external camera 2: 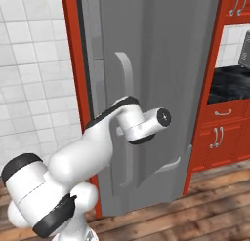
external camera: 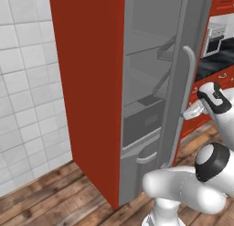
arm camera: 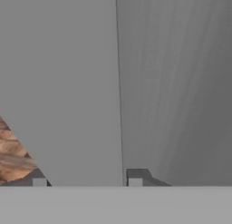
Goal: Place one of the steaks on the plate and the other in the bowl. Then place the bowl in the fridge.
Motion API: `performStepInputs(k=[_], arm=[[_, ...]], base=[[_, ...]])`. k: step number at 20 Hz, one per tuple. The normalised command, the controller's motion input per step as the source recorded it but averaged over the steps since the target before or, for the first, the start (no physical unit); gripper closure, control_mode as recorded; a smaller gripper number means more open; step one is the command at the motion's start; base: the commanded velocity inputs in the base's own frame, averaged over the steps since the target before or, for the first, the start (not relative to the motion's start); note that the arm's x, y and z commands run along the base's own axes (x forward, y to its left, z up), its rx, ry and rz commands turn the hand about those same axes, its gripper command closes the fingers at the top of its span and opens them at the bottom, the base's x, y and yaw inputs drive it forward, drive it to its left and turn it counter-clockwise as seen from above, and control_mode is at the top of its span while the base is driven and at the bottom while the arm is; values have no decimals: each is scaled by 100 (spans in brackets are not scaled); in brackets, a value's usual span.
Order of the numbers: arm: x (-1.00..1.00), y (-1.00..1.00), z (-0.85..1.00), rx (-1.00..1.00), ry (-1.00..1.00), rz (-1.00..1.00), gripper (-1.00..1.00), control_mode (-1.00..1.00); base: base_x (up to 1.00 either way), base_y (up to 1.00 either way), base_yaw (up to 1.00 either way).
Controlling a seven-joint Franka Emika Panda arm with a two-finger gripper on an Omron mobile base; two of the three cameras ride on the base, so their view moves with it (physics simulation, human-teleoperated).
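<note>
Arm: bent low, hand raised against the fridge [external camera: 91, 83] door handle [external camera 2: 128, 84].
Pincer [arm camera: 86, 180]: spread around the handle.

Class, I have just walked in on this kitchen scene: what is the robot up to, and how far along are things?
The white robot arm is working at the fridge. Its door stands partly open, so the shelves and a drawer inside show in the left base view. The gripper is pressed close to the grey door by its long handle, the fingers apart, with the handle apparently between them. No steak, plate or bowl is visible, so nothing appears to be in the fridge yet.
</note>
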Motion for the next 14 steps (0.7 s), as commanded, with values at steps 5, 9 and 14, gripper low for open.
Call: performStepInputs(k=[5,9,14], arm=[[0,-2,7,0,0,7,-100,-100],[0,0,0,0,0,0,-100,-100],[-29,-17,0,0,-10,-3,-100,-100]], base=[[0,0,0],[0,0,0],[0,0,0]])
